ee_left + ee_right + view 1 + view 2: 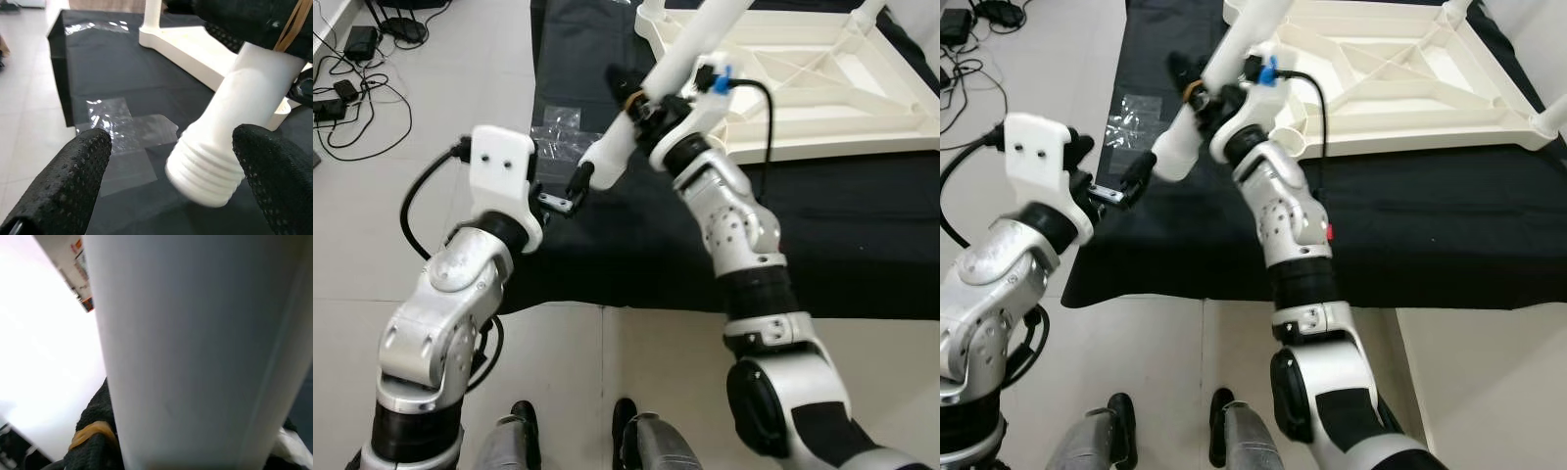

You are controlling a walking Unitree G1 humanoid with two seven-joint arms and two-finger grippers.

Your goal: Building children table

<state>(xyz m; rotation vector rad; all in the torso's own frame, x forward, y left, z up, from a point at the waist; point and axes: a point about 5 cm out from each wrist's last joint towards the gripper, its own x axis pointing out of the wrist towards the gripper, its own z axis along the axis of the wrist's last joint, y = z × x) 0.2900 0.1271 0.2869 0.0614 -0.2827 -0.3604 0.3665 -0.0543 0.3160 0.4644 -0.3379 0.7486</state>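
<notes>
- Left eye view: tabletop (822,88) lies upside down on black mat (636,245). Right gripper (636,98) is clamped round a white table leg (651,98), held in the air, threaded end low. Left gripper (576,186) is just beside that end.
- Right eye view: legs look fitted at three corners; near-corner socket (1283,137) empty.
- Left wrist view: fingers (73,176) spread, either side of thread, not touching.
- Right wrist view: leg fills frame, gripped.
- Prob. late; this leg isn't screwed in yet.

White table leg (205,347) runs close between my right fingers (95,445), one black finger with a tan band against its side; bright blur beyond.
</notes>
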